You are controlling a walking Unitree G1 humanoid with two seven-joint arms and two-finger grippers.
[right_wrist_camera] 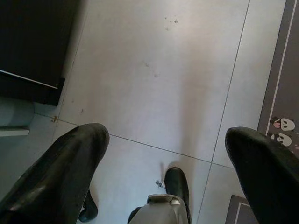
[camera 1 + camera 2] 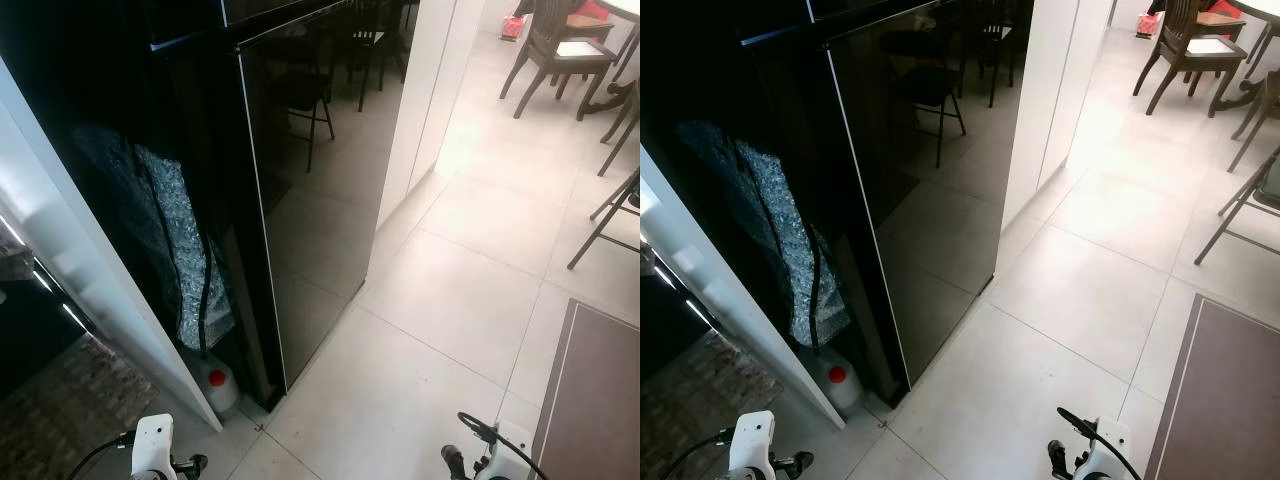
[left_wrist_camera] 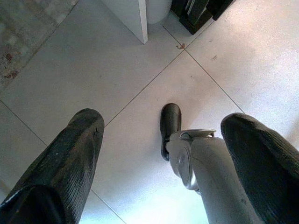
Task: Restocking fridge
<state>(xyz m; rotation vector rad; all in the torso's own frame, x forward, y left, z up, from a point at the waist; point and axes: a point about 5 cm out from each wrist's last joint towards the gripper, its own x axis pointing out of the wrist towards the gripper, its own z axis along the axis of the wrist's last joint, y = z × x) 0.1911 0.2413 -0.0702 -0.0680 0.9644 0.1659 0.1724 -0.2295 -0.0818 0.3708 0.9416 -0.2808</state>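
Note:
The fridge (image 2: pixel 320 190) is a tall black glossy unit on my left front, its door closed and mirroring chairs. Both arms hang low by my legs: the left arm (image 2: pixel 153 448) and right arm (image 2: pixel 480 458) just show at the picture's lower edge. In the left wrist view my left gripper (image 3: pixel 163 119) is open over the pale floor tiles, nothing between its fingers (image 3: pixel 77 144), with my foot (image 3: pixel 170 123) below. My right gripper (image 1: pixel 168 133) is also open and empty above the tiles.
A patterned bag (image 2: pixel 185 250) and a white bottle with a red cap (image 2: pixel 217 385) sit in the gap left of the fridge, beside a white panel (image 2: pixel 90 280). Wooden chairs (image 2: pixel 555 50) stand far right, a folding chair (image 2: pixel 610 215) nearer, a brown mat (image 2: pixel 590 400) at right.

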